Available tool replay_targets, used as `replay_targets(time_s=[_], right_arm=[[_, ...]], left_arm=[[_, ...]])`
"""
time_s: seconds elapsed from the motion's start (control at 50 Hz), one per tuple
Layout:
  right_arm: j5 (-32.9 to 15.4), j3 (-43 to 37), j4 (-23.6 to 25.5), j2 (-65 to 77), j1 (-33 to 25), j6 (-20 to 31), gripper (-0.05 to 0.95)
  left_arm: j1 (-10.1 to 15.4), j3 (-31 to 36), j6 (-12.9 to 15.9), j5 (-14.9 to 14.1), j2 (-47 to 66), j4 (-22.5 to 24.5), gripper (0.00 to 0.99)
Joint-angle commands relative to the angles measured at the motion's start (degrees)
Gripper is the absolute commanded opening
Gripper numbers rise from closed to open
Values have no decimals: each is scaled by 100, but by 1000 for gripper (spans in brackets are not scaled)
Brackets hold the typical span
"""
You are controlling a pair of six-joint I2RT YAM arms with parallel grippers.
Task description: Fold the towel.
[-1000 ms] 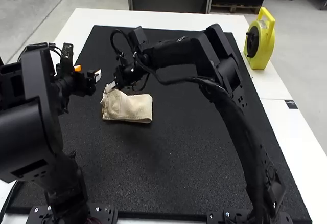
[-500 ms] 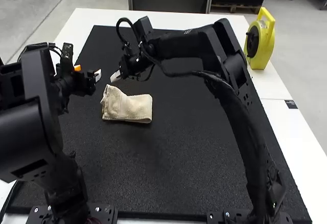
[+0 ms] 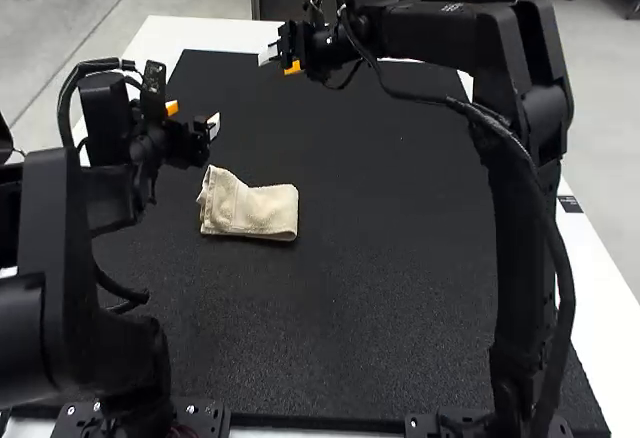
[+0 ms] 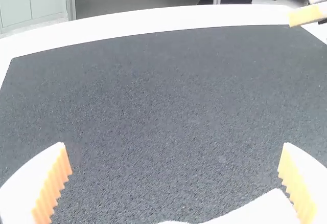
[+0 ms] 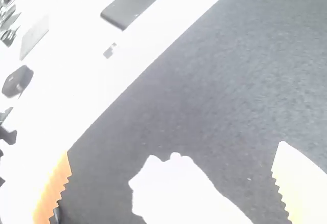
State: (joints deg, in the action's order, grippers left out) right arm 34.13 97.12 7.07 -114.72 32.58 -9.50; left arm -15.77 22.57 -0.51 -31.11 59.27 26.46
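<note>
In the high view, the towel [image 3: 262, 210] lies folded into a small, uneven bundle on the black mat [image 3: 360, 298] that covers most of the white table [image 3: 170, 35]. The left gripper [image 3: 193, 118] is near the towel, apart from it; the right gripper [image 3: 279, 61] is well apart from it, over the mat's far edge.

In the left wrist view, the left gripper [image 4: 176, 178] is wide, its ribbed pads [image 4: 53, 185] apart, and part of the towel shows pale on the mat.

In the right wrist view, the right gripper [image 5: 171, 180] is also wide, with nothing between its fingers.
</note>
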Motion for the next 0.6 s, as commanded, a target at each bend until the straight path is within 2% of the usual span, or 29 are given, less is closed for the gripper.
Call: replay_targets(time_s=[0.0, 0.06, 0.18, 0.24, 0.32, 0.36, 0.42, 0.58], right_arm=[[-469, -624, -285, 696, -340, -52, 921], [-680, -1020, -364, 1030, -498, -43, 920], [-1093, -1767, -681, 1637, -841, -96, 921], [-1163, -2145, -883, 1900, -1008, -219, 920], [-1224, -2681, -1120, 2278, -1254, -272, 920], [-1277, -2988, -1296, 2498, -1377, -263, 920], [-1383, -3375, -1542, 2762, -1526, -281, 920], [-1550, -4316, -1973, 3403, -1860, -290, 920]], left_arm=[[531, 125, -362, 905, -319, 96, 961], [918, 151, -414, 1310, -486, 114, 962], [1603, 151, -538, 1907, -723, 158, 962], [1867, 143, -678, 2065, -811, 140, 962], [2175, 134, -784, 2575, -890, 123, 961], [2289, 143, -933, 2865, -943, 123, 961], [2342, 125, -1003, 3138, -1022, 105, 961], [2210, -59, -986, 3278, -1400, 88, 961]])
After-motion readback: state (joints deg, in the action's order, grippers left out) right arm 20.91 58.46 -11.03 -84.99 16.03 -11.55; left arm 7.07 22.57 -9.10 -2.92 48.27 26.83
